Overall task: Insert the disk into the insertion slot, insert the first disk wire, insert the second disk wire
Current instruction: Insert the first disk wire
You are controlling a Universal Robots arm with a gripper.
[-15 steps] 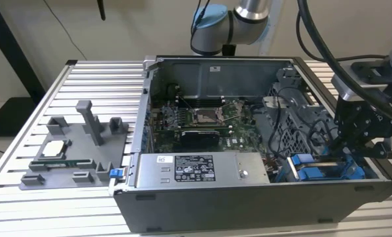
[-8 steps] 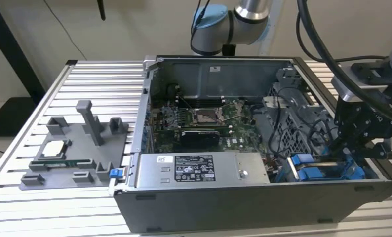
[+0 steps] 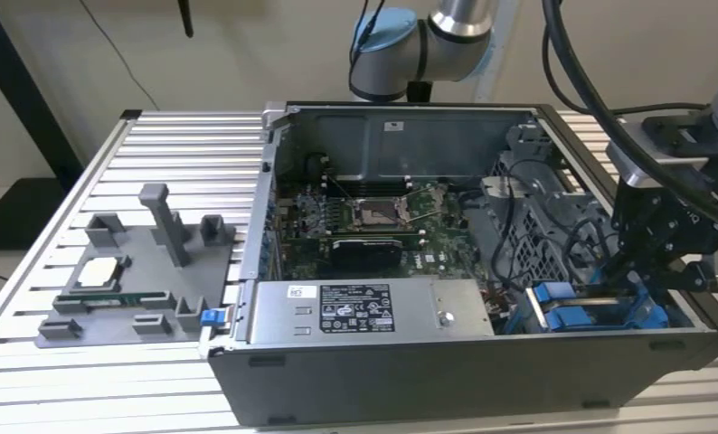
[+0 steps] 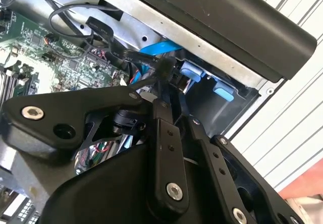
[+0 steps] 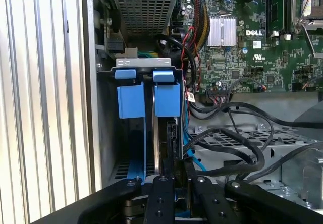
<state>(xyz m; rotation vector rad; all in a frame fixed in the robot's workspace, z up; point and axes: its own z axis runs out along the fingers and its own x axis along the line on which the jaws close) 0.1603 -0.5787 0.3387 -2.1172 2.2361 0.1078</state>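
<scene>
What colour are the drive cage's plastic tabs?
Blue tabs, clearest in the first wrist view.

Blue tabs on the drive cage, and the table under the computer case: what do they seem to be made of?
The blue tabs look like moulded plastic: uniform bright colour, smooth matte faces. The table looks like bare aluminium or similar metal: pale silvery ribbed slats with a dull sheen.

- Slatted metal table (image 3: 190, 136).
- Open black case (image 3: 431, 380) standing on the table.
- Green motherboard (image 3: 372, 217) inside the case, with a finned silver heatsink (image 5: 222, 31) in the first wrist view.
- Grey power-supply box (image 3: 372, 312) along the case's near wall.
- Black cables (image 5: 237, 133) looping beside the motherboard.
- Grey fixture (image 3: 142, 271) on the table at the exterior view's left, holding a square chip (image 3: 99, 271) and a memory stick (image 3: 112, 300).
</scene>
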